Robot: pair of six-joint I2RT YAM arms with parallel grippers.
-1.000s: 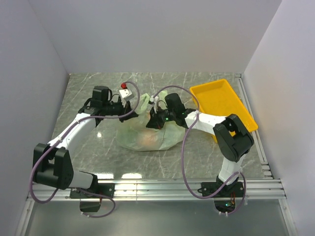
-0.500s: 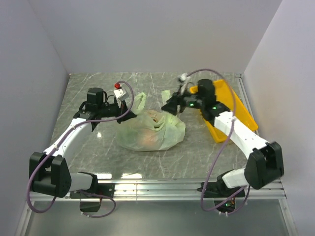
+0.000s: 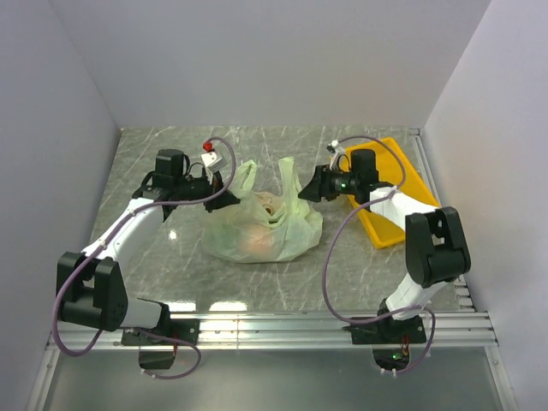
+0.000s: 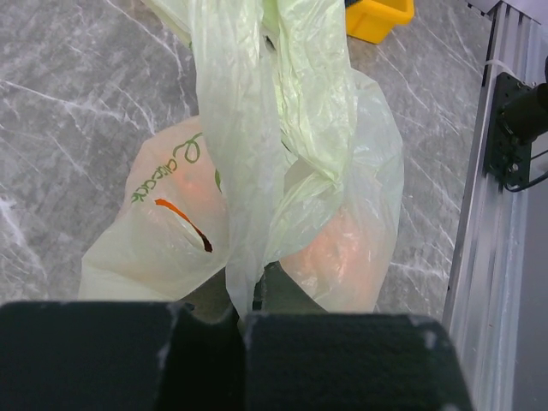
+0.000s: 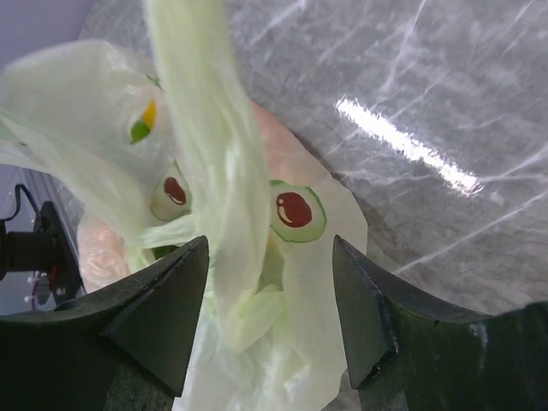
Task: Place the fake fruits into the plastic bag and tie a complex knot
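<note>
From the top camera we see the plastic bag [image 3: 282, 240] lying on the marble table [image 3: 171, 257] between the two arms. It bulges, and the fake fruits [image 3: 255, 242] glow orange through its thin skin. Its two handles stand up apart from each other. The left handle [image 3: 246, 174] runs to the left gripper [image 3: 224, 190], and the right handle [image 3: 287, 169] rises just beside the right gripper [image 3: 310, 190]. The yellow tray [image 3: 390, 167] sits at the right side of the table, with the right forearm over it.

From the left wrist, the two dark fingers [image 4: 342, 360] are pressed together with only a hairline seam between them. A long twisted strip of the pale-green handle comes down from the top of the view and ends in that seam, so this gripper is clenched on the bag. Behind the strip lies the bag's body, with green lettering [image 4: 163, 175] on one side and orange showing through on the other (we cannot make out which fruit). A metal rail [image 4: 501, 171] runs along the right edge.

From the right wrist, the fingers [image 5: 163, 317] are spread wide apart. The other handle hangs as a blurred strip in the space between them, nearer the finger on the left of the view, and we cannot tell whether it touches that finger. The gripper is released and holds nothing. Beyond it the bag rests on the marble, its printed green-and-red ovals [image 5: 295, 210] facing us.
</note>
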